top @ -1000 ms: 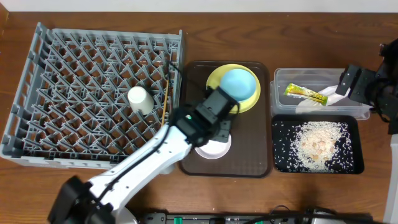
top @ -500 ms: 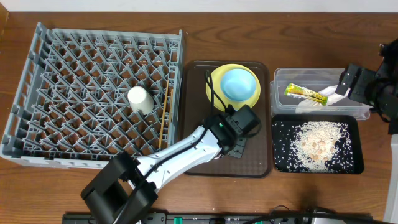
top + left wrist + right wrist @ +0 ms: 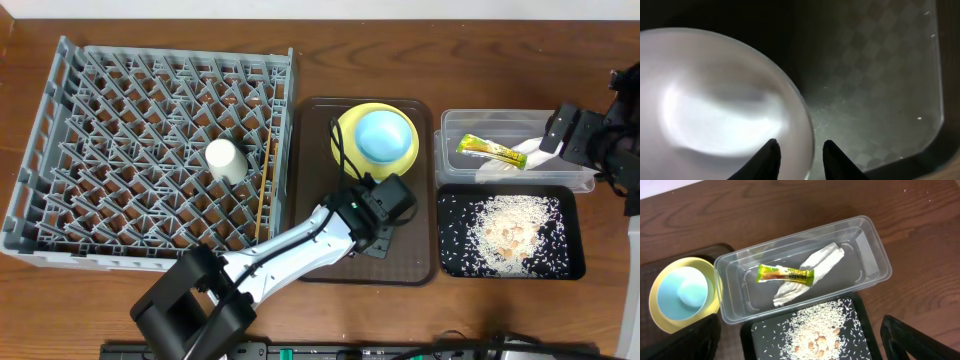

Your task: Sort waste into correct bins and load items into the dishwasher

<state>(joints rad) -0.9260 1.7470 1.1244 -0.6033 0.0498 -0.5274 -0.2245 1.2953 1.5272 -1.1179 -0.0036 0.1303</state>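
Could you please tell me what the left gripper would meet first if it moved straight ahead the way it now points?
Most likely the white bowl: its rim lies between the jaws of the left gripper, just ahead of the tips. The dark brown tray lies beyond, though depth is hard to judge.

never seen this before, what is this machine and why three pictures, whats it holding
Two robot arms work at a wooden table, each ending in a two-fingered hand. One picture looks down from above; the others come from a camera on each wrist. Laid out: a grey plastic dish rack holding a small white cup and thin wooden chopsticks; a dark brown serving tray with a light blue bowl on a yellow plate; a clear plastic tub with a yellow-green sachet and white paper napkin; a shallow black tray of white rice scraps. The left hand straddles the rim of a white bowl on the brown tray, apparently not yet clamped. The right hand hangs open, empty.
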